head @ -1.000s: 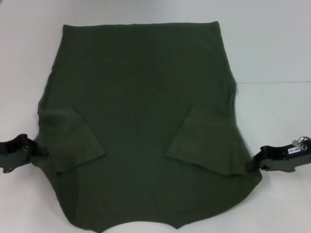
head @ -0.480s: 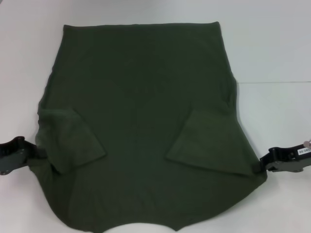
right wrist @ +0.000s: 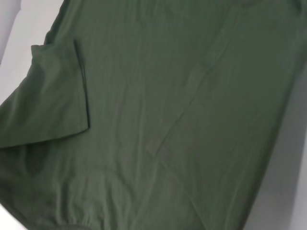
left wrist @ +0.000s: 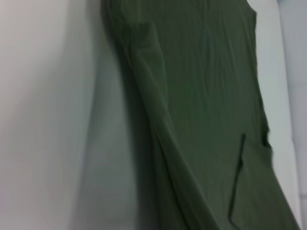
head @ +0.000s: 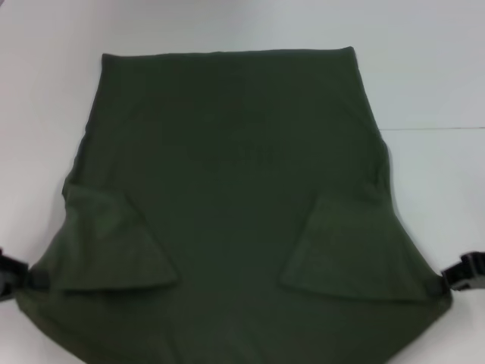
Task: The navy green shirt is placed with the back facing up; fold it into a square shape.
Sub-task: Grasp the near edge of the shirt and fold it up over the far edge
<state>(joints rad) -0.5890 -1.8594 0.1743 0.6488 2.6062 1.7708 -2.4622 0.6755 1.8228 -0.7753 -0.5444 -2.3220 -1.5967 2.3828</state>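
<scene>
The white table (head: 424, 68) filled the head view, with a thin seam line running across its right part. On it lay the navy green shirt (head: 235, 197), spread out, its near end held up off the table, and covering most of the surface, its straight hem at the far side and its wider shoulder end toward the robot, running out past the near edge of the view. The cloth looked stretched between its two near corners. Both short sleeves were folded inward onto the body of the shirt: the left sleeve (head: 114, 246) and the right sleeve (head: 345, 250) each lay as a flat flap. Faint lettering (head: 239, 152) showed through the fabric near the middle, too dim to read.

The left gripper (head: 17, 274) sat at the left edge of the head view, touching the shirt's near left corner; the right gripper (head: 458, 277) sat at the right edge against the near right corner. Each appeared clamped on the cloth there. The wrist views showed only green fabric and white table; nothing else lay on or around the shirt.
</scene>
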